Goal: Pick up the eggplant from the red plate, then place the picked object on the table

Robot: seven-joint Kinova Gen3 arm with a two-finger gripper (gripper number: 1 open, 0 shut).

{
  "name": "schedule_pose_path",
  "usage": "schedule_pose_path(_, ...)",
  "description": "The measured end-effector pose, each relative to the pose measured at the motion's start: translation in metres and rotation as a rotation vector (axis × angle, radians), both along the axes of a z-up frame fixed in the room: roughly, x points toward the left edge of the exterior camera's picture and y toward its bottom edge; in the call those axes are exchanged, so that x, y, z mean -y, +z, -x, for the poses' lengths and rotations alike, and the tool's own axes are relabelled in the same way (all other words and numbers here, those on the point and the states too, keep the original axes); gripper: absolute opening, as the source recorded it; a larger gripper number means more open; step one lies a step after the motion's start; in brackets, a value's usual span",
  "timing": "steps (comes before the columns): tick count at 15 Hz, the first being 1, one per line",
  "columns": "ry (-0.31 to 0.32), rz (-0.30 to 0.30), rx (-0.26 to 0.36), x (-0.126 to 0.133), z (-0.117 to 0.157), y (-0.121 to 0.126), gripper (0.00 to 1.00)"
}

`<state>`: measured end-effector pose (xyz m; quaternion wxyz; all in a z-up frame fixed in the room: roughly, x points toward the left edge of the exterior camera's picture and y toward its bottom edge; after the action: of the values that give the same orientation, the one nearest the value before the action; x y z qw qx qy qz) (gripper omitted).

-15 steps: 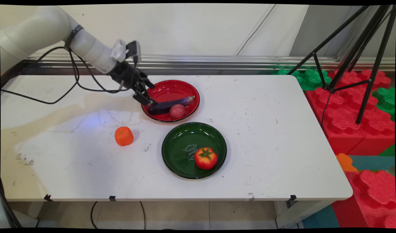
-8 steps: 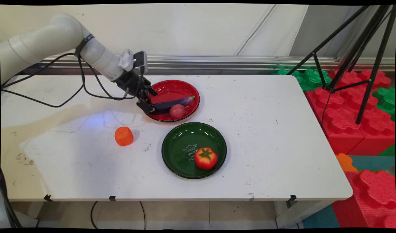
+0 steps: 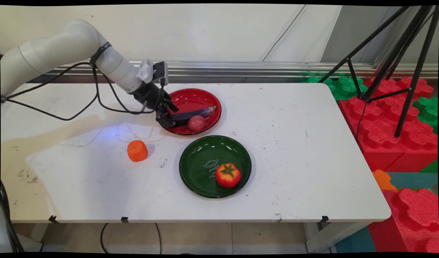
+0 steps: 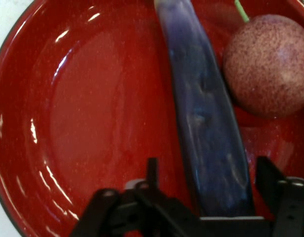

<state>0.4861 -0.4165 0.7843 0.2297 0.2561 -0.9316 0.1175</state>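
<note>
In the glossy red round plate (image 4: 93, 123), black pincer (image 4: 209, 185) closing astride long purple eggplant (image 4: 206, 133), beside speckled reddish round fruit (image 4: 270, 64).

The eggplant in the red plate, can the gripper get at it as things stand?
Probably yes: the gripper is closing with one finger on either side of the eggplant; the round fruit lies further up, clear of them.

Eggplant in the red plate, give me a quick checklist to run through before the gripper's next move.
1. Fingers either side of the eggplant: ok, gripper closing.
2. Fingers touching eggplant: cannot tell.
3. Eggplant lying in the red plate: ok.
4. Round speckled fruit clear of the eggplant: not ok, right against it.
5. Green plate has bare room beside its tomato: ok.
6. Orange away from the gripper: ok.
</note>
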Motion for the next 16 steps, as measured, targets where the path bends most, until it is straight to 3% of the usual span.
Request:
schedule_pose_path(10,0.008,-0.008,-0.013,0.000,0.002,-0.001,0.00)
schedule_pose_path(16,0.043,0.013,-0.050,-0.003,-0.005,0.015,0.00)
